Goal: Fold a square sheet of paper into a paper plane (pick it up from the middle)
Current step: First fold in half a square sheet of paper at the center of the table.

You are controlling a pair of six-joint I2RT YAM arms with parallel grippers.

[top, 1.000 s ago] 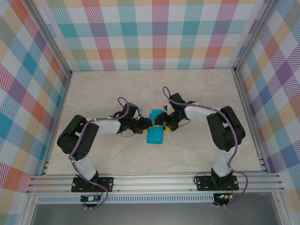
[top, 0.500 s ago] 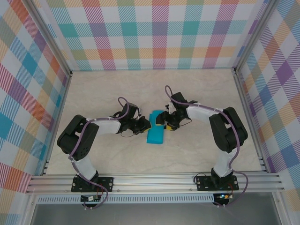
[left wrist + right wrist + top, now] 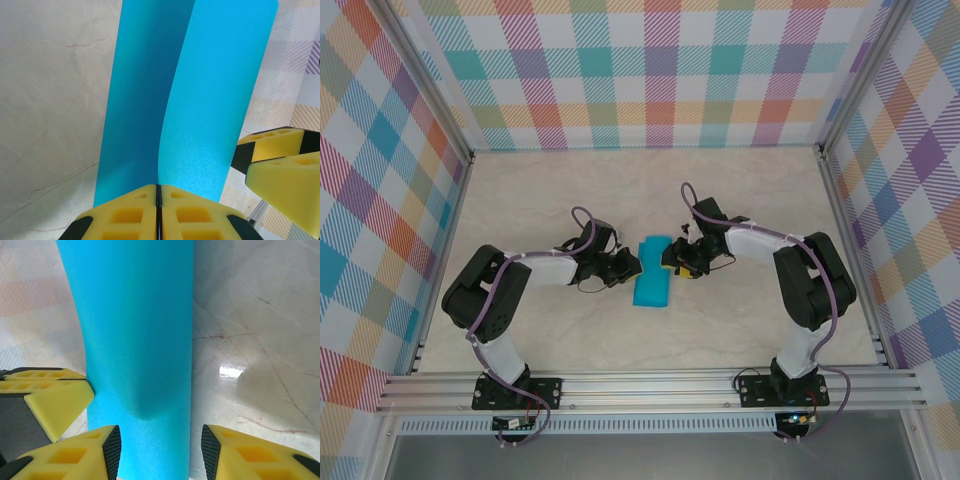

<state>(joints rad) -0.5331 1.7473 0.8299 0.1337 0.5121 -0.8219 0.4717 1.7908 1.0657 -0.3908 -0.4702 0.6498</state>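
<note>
L fingers [image 3: 130,215] clamp shut on the raised crease of the paper [image 3: 651,275] lying mid-desk, prob. to hold the fold, while R fingers [image 3: 240,452], apart, straddle its opposite edge, ready to press.

Teal-blue sheet of paper [image 3: 651,272], folded narrow rectangle, at table [image 3: 550,200] centre

black-and-white arms [image 3: 535,266] carry yellow fingers [image 3: 125,216] (and looping purple cables [image 3: 582,214]).

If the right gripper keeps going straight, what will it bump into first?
Probably the blue paper: it sits between the right gripper's open jaws, right ahead. Depth is unclear.
</note>
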